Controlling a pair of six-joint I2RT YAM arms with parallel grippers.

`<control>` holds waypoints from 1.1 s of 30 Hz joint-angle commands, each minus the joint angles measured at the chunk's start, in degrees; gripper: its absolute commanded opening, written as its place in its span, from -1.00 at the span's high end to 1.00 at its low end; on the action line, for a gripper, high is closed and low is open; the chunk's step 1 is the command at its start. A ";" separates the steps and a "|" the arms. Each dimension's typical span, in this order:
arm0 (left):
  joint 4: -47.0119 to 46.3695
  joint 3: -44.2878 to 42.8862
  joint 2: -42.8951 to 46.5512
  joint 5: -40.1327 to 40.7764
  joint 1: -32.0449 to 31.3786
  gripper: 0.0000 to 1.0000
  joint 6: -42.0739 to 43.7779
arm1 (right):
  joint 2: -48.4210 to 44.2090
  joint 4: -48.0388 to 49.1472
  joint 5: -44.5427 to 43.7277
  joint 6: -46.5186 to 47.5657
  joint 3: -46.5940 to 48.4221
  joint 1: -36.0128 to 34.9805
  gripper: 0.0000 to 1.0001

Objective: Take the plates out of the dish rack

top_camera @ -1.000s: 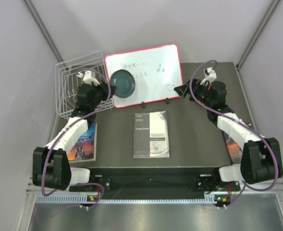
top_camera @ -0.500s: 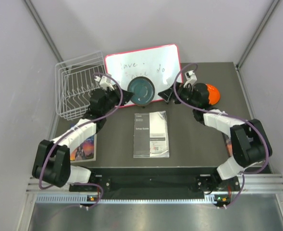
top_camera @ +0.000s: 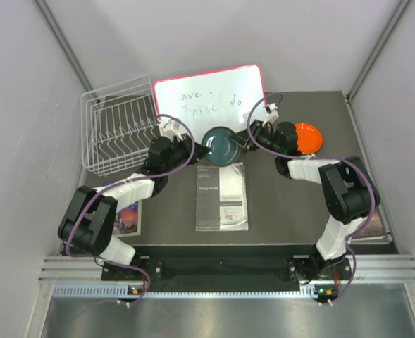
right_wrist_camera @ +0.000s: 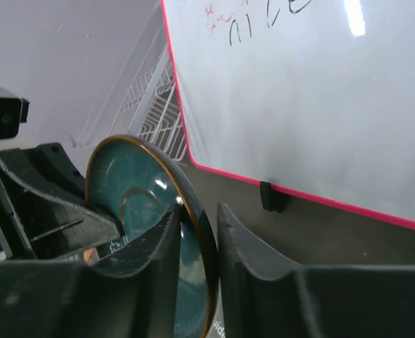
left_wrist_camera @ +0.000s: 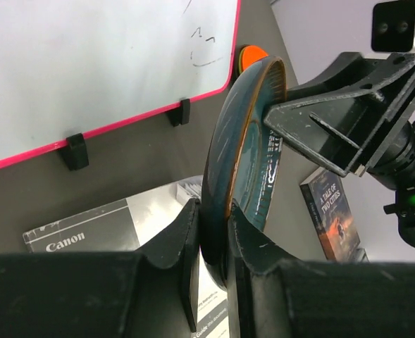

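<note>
A dark teal plate hangs on edge above the table's middle, in front of the whiteboard. My left gripper is shut on its left rim; in the left wrist view the rim is pinched between my left gripper jaws. My right gripper is closing on the opposite rim, with the teal plate between the jaws of my right gripper. An orange plate lies flat on the table at the right. The white wire dish rack stands at the back left, with no plate visible in it.
A red-framed whiteboard leans at the back centre on black feet. A Canon setup guide lies below the plate. One book lies at the left, another book at the right edge.
My left arm carried the teal plate from beside the rack rightward to the middle. My right arm swung left from the orange plate and is closing its open jaws on the teal plate.
</note>
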State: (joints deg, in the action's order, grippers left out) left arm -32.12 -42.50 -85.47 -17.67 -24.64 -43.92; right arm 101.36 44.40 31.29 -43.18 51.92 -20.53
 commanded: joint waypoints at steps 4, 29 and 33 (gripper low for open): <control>-12.27 -1.35 -1.53 -1.66 -0.14 1.00 -2.05 | 1.82 9.65 6.49 -4.37 3.01 -0.56 0.89; -13.67 -9.53 -8.48 -3.24 -0.14 1.00 -2.57 | 2.09 7.72 15.38 -3.49 4.85 -0.47 0.59; -15.95 -9.88 -10.58 -4.47 -0.14 1.00 -3.98 | 2.44 7.36 16.00 -2.97 5.21 -0.65 1.00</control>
State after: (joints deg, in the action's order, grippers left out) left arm -39.13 -48.23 -94.00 -21.04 -23.31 -47.07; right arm 103.79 48.34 35.99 -44.60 54.43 -17.19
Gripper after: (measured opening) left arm 0.198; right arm 0.215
